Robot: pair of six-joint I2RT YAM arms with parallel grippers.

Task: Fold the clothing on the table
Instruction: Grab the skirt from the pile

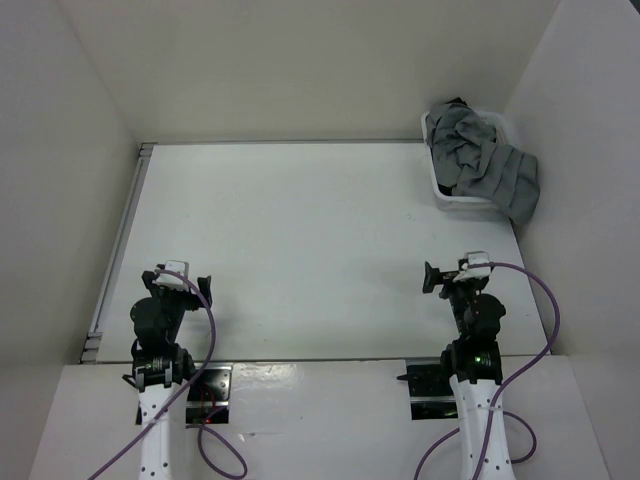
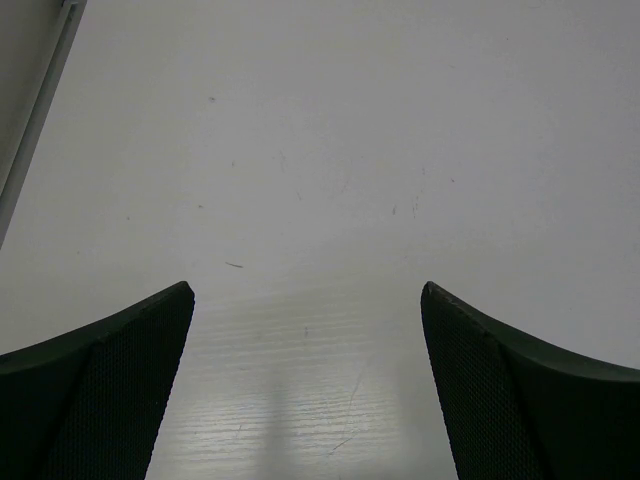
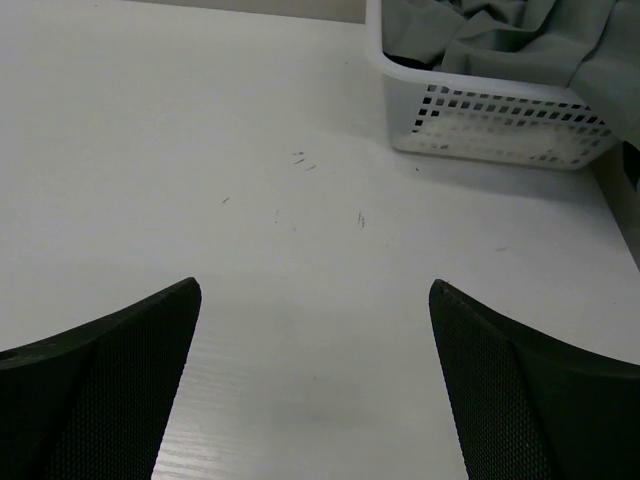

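At far right, skirt point(image 1: 488, 165) overhangs basket point(image 3: 500, 125); my right hand point(image 3: 312, 292), spread empty like my left hand point(image 2: 306, 290), should pinch that loose drape.

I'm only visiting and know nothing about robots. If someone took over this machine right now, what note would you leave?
Left tool: open, empty, over the table.
Right tool: open, empty, pointing toward the white bin.
Grey skirt: crumpled in that bin at the table's far right corner, part hanging over the rim.
Done: nothing yet.
Left: take it out, spread it flat, fold it.
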